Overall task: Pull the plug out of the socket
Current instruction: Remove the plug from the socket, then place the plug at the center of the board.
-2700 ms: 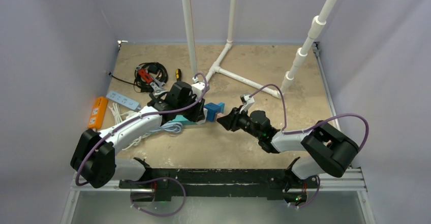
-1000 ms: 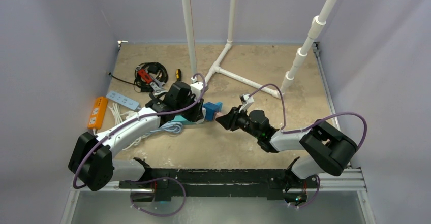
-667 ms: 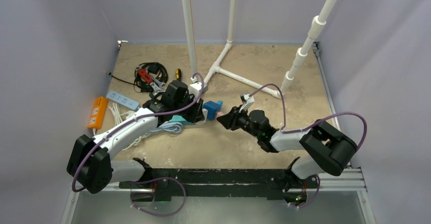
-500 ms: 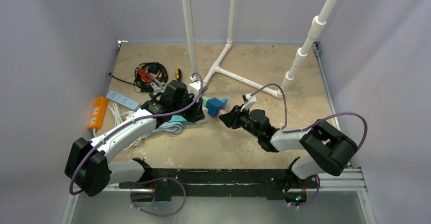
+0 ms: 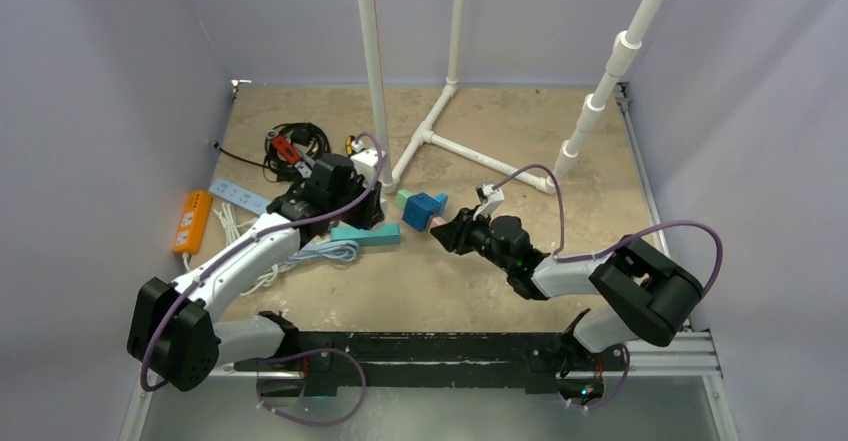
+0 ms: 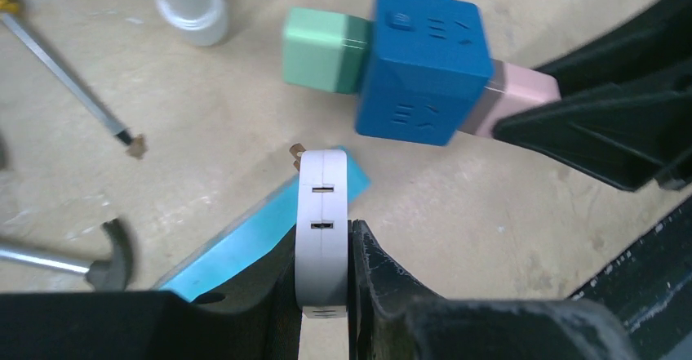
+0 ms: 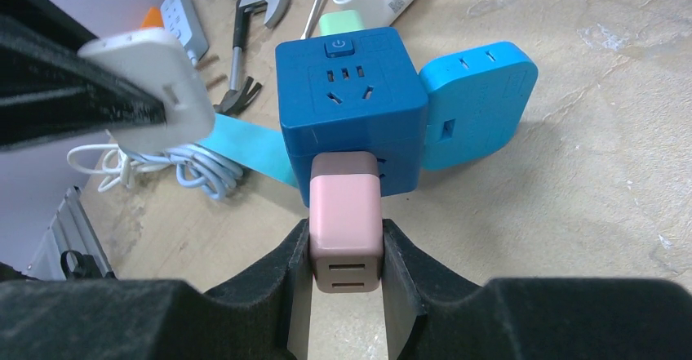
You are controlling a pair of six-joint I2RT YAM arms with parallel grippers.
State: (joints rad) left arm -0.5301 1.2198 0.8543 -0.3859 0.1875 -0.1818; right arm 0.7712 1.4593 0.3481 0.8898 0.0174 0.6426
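Observation:
The blue cube socket lies mid-table, with a green plug, a light blue adapter and a pink plug still in it. My right gripper is shut on the pink plug and shows just right of the cube in the top view. My left gripper is shut on a flat white plug, held clear of the cube, a short way to its left. The white plug's brass prong tip shows. The white plug also shows in the right wrist view.
A flat cyan strip lies under my left gripper beside a coiled white cable. An orange power strip, a pale blue power strip, black cables and tools lie at left. White PVC pipes stand behind the cube.
My left gripper has drawn back to the left with the white plug, which has come off the blue cube. The cube has shifted slightly, still held by its pink plug in the right gripper.

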